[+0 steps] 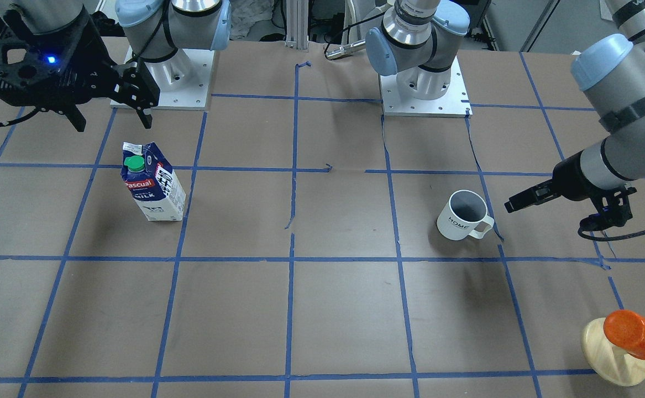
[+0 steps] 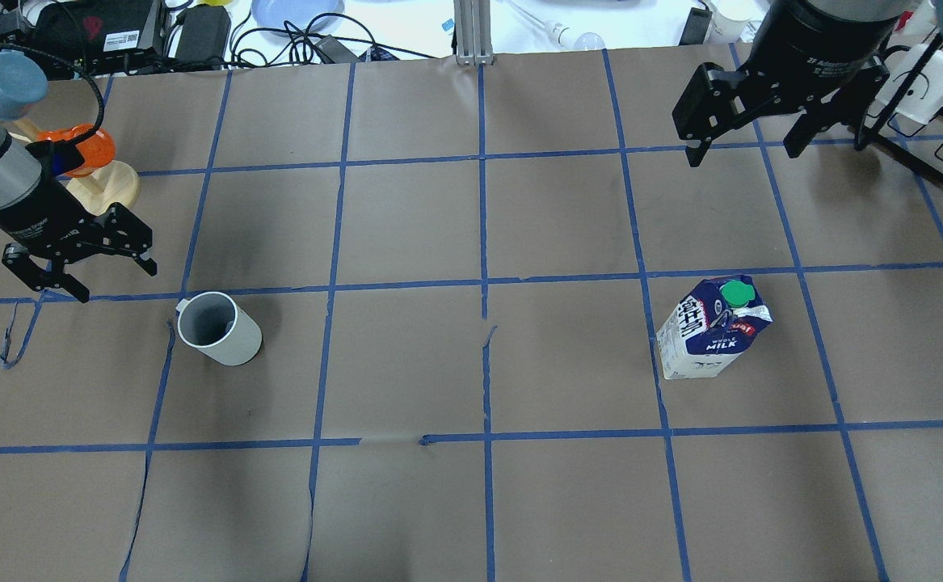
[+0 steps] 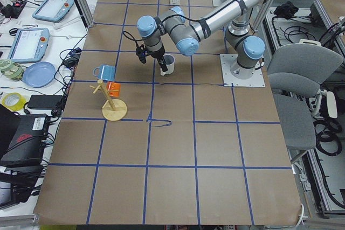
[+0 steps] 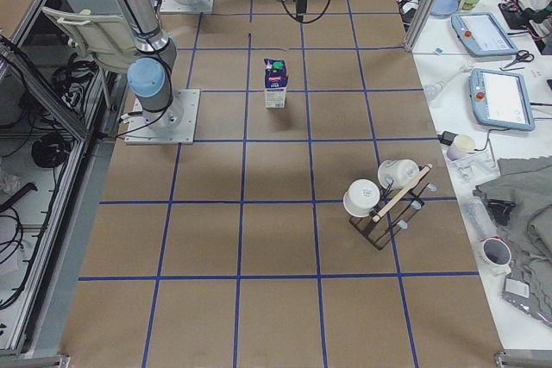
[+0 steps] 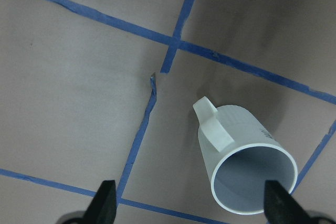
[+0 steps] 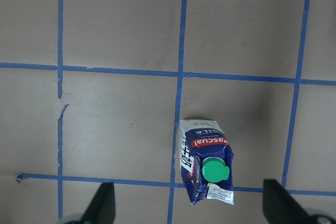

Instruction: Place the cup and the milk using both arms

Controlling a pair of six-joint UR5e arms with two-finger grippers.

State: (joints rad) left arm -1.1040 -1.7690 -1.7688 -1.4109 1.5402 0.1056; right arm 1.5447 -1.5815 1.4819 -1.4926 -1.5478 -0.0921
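Note:
The white cup [image 1: 463, 216] stands upright on the brown paper table, handle toward my left gripper [image 1: 513, 203]. In the overhead view the cup [image 2: 216, 330] sits just right of and below this gripper [image 2: 115, 283], which is open, empty and apart from it. The left wrist view shows the cup [image 5: 247, 171] near the right fingertip [image 5: 275, 203]. The milk [image 2: 713, 331] stands upright at the right. My right gripper [image 2: 742, 153] hangs open and empty high above and beyond it. The right wrist view shows the milk [image 6: 206, 169] between the fingers, far below.
A wooden mug tree [image 2: 111, 190] with an orange mug [image 2: 83, 149] and a blue mug [image 2: 2, 81] stands just beyond the left gripper. A black rack with white mugs [image 2: 924, 81] stands beside the right gripper. The arm bases [image 1: 424, 88] are at the robot's edge.

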